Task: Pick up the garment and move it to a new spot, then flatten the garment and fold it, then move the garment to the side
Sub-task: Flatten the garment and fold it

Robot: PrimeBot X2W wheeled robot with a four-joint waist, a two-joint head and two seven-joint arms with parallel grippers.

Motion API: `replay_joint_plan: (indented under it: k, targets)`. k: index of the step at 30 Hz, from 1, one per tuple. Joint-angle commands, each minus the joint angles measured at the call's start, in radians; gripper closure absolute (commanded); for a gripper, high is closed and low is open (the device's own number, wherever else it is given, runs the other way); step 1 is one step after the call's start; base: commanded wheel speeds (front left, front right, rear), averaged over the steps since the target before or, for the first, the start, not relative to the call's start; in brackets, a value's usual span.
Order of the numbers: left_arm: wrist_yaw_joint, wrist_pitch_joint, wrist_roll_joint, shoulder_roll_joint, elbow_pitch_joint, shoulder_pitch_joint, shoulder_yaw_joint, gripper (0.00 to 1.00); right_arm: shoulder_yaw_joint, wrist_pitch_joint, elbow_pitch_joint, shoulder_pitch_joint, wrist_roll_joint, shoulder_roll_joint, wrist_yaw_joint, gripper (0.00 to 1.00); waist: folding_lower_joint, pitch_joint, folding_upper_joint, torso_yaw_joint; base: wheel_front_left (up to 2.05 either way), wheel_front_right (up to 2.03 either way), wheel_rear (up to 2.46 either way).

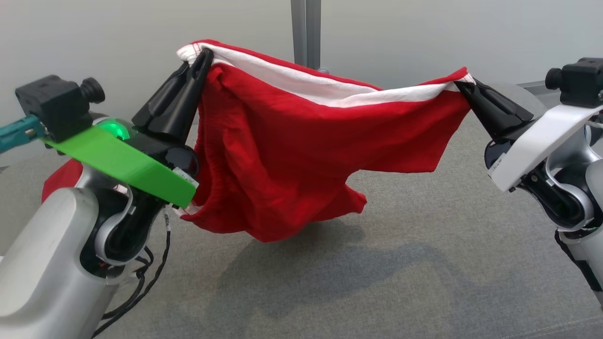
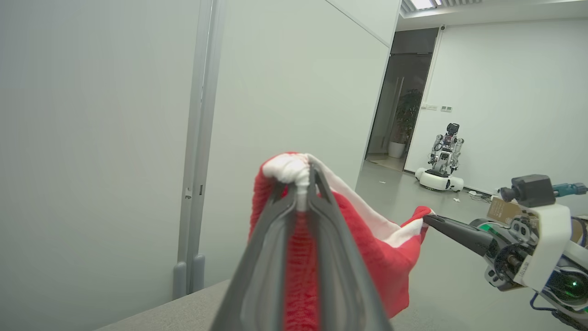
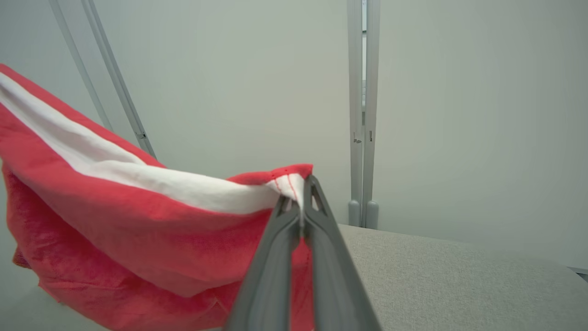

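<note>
Carry | left gripper (image 1: 203,57) and right gripper (image 1: 465,85) each pinch red garment (image 1: 282,155), mid-frame | I'd lower it level, taut.

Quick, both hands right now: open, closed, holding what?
Left hand: closed on the red cloth garment with a white band.
Right hand: closed on its other end.

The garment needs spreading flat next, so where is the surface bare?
The widest bare stretch is the grey surface in front of the hanging garment, between both arms and under the right gripper. It is crowded below the left gripper, with the arm and cables.
</note>
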Motion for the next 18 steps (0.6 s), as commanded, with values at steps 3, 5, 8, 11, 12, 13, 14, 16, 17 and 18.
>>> replay_joint_plan:
  k: [3,5,8,11,12,13,14,16,17,18]
  targets:
    - [0.011,0.03,-0.004,0.014,0.001,-0.038,0.003,1.0,-0.018,0.052,-0.039,-0.013,-0.011,0.011,0.0,1.0,0.0,0.006,0.0,-0.002,0.0,0.0,0.0]
    - [0.016,0.053,-0.013,0.012,0.021,-0.06,-0.001,1.0,-0.025,0.09,-0.051,-0.021,-0.02,0.029,0.0,1.0,0.0,0.017,0.0,-0.001,0.0,0.0,0.0]
    - [0.013,0.082,-0.025,-0.004,0.09,-0.096,-0.01,1.0,-0.022,0.135,-0.023,-0.052,-0.02,0.074,0.0,1.0,0.0,0.041,0.0,-0.004,0.0,0.0,0.0]
    - [0.001,0.114,-0.011,-0.013,0.2,-0.162,-0.022,1.0,-0.007,0.163,0.058,-0.137,-0.032,0.131,0.0,1.0,0.0,0.079,0.0,-0.014,0.0,0.0,0.0]
    - [-0.001,0.126,-0.002,-0.018,0.241,-0.194,-0.028,1.0,-0.004,0.163,0.095,-0.18,-0.041,0.152,0.0,1.0,0.0,0.097,0.0,-0.018,0.0,0.0,0.0]
    - [-0.005,0.139,0.008,-0.023,0.285,-0.229,-0.037,1.0,-0.003,0.158,0.14,-0.227,-0.053,0.174,0.0,1.0,0.0,0.116,0.0,-0.021,0.0,0.0,0.0]
    - [-0.011,0.148,0.024,-0.025,0.335,-0.272,-0.045,1.0,-0.004,0.146,0.188,-0.279,-0.071,0.195,0.0,1.0,0.0,0.136,0.0,-0.025,0.0,0.0,0.0]
    - [-0.022,0.154,0.066,-0.032,0.431,-0.364,-0.056,1.0,-0.017,0.103,0.288,-0.393,-0.107,0.245,0.0,1.0,0.0,0.171,0.0,-0.037,0.0,0.0,0.0]
    - [-0.026,0.141,0.092,-0.035,0.478,-0.418,-0.058,1.0,-0.032,0.071,0.341,-0.453,-0.131,0.266,0.0,1.0,0.0,0.188,0.0,-0.042,0.0,0.0,0.0]
    - [-0.034,0.123,0.116,-0.041,0.516,-0.472,-0.059,1.0,-0.048,0.031,0.387,-0.512,-0.155,0.288,0.0,1.0,0.0,0.205,0.0,-0.048,0.0,0.0,0.0]
